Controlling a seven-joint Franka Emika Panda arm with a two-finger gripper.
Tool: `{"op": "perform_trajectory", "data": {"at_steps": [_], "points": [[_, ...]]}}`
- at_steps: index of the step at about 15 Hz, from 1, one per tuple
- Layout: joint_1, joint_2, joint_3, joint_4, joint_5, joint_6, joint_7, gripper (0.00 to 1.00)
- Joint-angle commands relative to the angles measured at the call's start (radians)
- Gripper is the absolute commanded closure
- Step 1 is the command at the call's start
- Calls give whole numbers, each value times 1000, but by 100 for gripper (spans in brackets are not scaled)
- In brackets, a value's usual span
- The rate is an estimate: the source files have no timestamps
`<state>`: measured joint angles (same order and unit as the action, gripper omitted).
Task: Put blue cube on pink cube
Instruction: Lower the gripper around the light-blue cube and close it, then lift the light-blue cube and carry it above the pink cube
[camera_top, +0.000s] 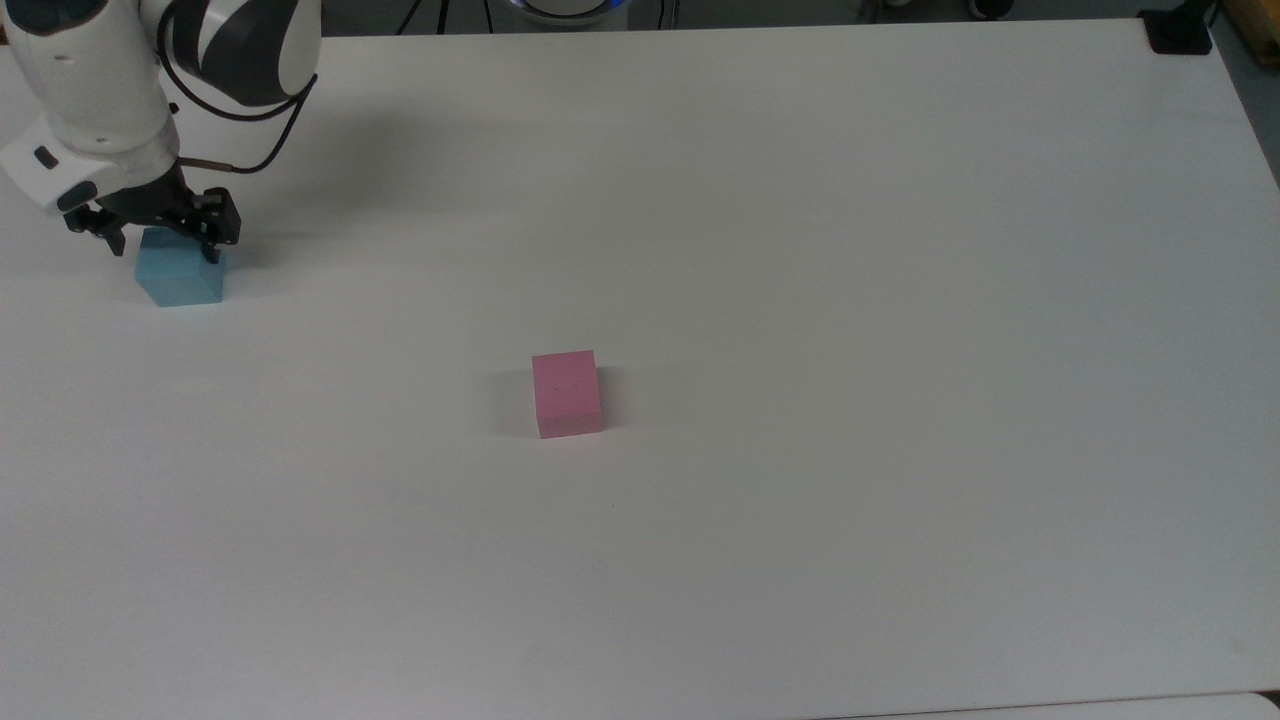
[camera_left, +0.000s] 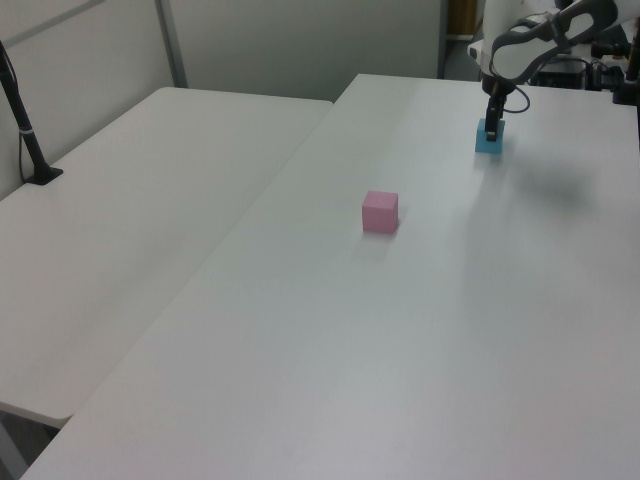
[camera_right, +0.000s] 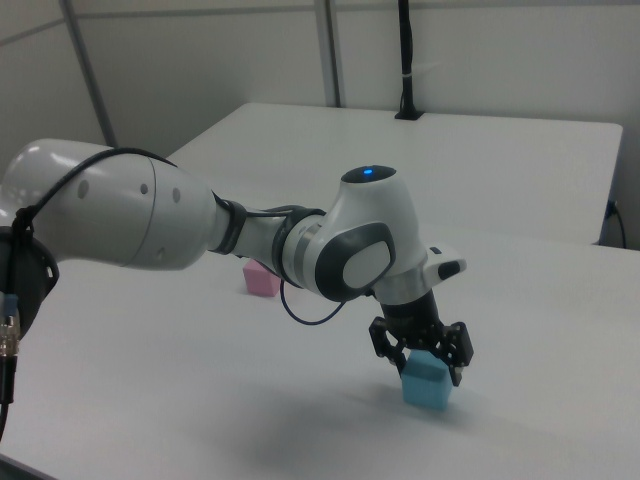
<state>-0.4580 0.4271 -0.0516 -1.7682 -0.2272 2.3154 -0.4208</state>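
A: Status on the grasp?

B: Gripper (camera_top: 160, 243) sits over the blue cube (camera_top: 182, 279), 1 jaw on each side of its top. Jaws are spread, not clamped yet. In the right view (camera_right: 428, 365) there is a gap between each jaw and the cube (camera_right: 428, 381).

A: Cube location?

B: Resting flat on the desk (camera_top: 800, 250), far corner at the top view's left. It reads square to the jaws, which is why the wrist points mostly down, at a slight tilt. My guess is a plain pinch across 2 opposite faces.

A: And the target?

B: Pink cube (camera_top: 567, 393) sits near the desk's middle, well apart from the blue one, nothing between them. In the left view it is (camera_left: 380, 212), the blue cube behind it at (camera_left: 489, 138).

A: Stage?

B: I'd call it pre-grasp, early in the task. Lift, carry and stack all remain.

A: Risks?

B: If the jaws close too high, they grip only the top edge and the cube could tip out. Both blocks are similar in size, so placement needs good centring or the blue one slides off.
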Motion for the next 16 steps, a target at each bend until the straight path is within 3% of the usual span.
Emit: {"op": "perform_trajectory", "data": {"at_steps": [1,3,8,11,16], "points": [[10,4,1,-4,-21,26,53,56],[10,-28,6,-2,-15,15,54,70],[44,-155,50,1,3,-140,83,71],[122,-241,62,1,45,-250,148,71],[193,-336,62,53,147,-469,157,72]]}}
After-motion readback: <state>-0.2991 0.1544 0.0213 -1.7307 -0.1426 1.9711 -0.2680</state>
